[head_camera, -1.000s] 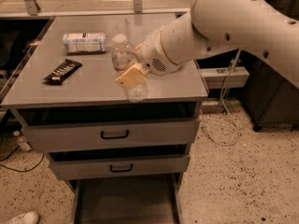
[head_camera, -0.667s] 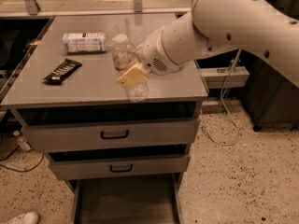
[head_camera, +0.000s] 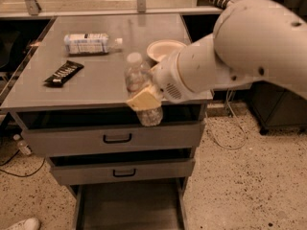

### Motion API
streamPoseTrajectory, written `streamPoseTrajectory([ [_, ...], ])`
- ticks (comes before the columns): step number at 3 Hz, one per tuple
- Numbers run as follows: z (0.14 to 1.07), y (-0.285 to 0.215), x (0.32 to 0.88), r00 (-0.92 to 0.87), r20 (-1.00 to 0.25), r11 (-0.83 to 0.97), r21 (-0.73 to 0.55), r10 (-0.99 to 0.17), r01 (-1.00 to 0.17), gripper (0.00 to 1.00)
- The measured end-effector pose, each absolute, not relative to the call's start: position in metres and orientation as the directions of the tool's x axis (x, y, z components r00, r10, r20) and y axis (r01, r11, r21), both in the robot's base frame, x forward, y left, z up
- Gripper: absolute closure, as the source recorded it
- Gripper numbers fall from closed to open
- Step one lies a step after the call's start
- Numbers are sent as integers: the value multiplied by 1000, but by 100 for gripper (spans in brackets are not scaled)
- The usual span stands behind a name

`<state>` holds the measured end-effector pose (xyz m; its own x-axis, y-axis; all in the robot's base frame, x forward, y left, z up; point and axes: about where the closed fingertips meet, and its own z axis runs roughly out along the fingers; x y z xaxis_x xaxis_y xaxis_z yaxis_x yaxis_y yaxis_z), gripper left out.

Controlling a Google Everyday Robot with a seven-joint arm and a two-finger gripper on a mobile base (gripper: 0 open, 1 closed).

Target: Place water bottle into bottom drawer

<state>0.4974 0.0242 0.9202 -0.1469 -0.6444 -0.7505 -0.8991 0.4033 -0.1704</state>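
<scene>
The white arm reaches in from the right, its pincer clamped around the middle of the water bottle. The bottle is upright, leaning slightly, in the air at the front edge of the grey bench. Behind it on the bench lie a labelled bottle, a black snack bar and a paper bowl. Below the two handled drawers, the bottom drawer stands pulled out.

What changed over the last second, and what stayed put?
The gripper, still clamped on the water bottle, carried it forward and slightly right, so its base now hangs past the front edge of the cabinet top. That move uncovered a paper bowl. The labelled bottle, black wrapper and open bottom drawer stayed put.
</scene>
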Motion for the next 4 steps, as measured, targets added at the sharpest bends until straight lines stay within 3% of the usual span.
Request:
streamPoseTrajectory([
  [2, 873, 12, 440, -269, -737, 479, -84, -620, -874, 100],
  [4, 848, 18, 429, -309, -753, 503, -34, -581, -864, 100],
])
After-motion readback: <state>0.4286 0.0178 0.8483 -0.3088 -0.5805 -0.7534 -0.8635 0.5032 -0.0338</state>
